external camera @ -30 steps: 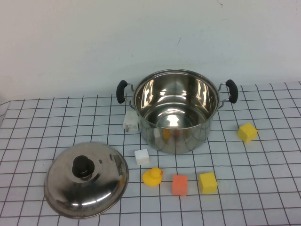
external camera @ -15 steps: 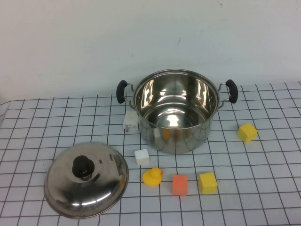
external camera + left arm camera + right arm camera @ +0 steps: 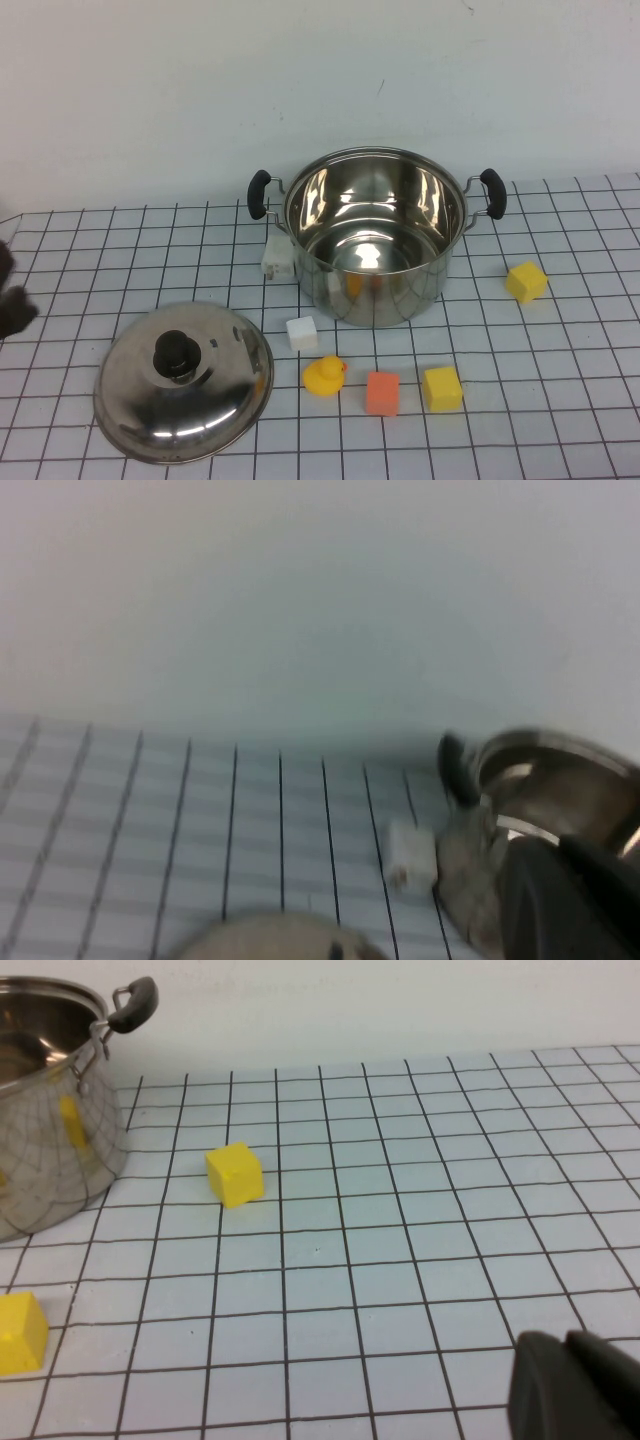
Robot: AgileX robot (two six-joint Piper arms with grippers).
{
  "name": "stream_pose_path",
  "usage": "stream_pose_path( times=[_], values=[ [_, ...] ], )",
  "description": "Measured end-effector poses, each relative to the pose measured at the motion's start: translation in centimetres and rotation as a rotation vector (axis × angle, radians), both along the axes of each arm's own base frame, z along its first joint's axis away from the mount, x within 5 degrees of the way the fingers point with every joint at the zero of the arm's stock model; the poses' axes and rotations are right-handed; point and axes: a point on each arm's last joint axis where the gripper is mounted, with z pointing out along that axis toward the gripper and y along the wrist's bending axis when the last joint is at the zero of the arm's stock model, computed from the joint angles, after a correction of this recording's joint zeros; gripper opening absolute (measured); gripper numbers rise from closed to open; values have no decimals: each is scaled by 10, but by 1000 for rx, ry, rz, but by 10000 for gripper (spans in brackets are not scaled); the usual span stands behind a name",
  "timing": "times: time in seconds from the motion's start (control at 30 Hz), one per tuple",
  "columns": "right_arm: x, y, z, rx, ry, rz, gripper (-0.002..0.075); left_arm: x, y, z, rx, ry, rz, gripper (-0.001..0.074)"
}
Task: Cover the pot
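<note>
Steel pot (image 3: 375, 235): open, mid-table, well right of the left gripper (image 3: 12, 300).
Left gripper: at the table's left edge; shut, empty.
Right gripper (image 3: 575, 1385): low over gridded table (image 3: 400, 1260), pot far off; shut, empty.
Wall (image 3: 320, 80): plain white.

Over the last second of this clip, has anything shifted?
Only the left gripper: it has come into the high view at the left edge of the table, level with the lid, touching nothing. The pot stands uncovered as before, the lid lies knob-up beside it, and the duck and blocks have not moved. The right gripper shows only in its wrist view, low over the table.
</note>
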Motion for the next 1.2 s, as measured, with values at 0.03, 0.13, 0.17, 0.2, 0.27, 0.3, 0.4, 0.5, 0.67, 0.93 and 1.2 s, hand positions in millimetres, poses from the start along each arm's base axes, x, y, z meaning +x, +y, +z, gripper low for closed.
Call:
stream_pose_path(
  times=[0.03,0.13,0.17,0.2,0.27,0.3,0.4,0.5,0.67,0.93,1.2],
  values=[
    [0,0,0,0,0,0,9,9,0,-7,-30,51,2,-1],
    [0,0,0,0,0,0,9,32,-3,-28,-112,193,-2,-1],
    [0,0,0,0,0,0,9,37,-4,-35,-126,234,-9,-1],
    [0,0,0,0,0,0,9,44,-6,-44,-141,288,-21,-1],
    [0,0,0,0,0,0,9,56,-9,-60,-162,389,-43,-1],
    [0,0,0,0,0,0,9,62,-10,-70,-166,435,-43,-1],
    [0,0,0,0,0,0,9,76,-9,-93,-120,517,-23,-1],
    [0,0,0,0,0,0,9,87,-12,-112,-25,555,-8,-1],
    [0,0,0,0,0,0,9,95,-42,-146,131,637,-82,-1],
    [0,0,0,0,0,0,9,100,-71,-177,371,586,-26,48],
    [0,0,0,0,0,0,9,111,-80,-184,276,495,-5,439]
  ],
)
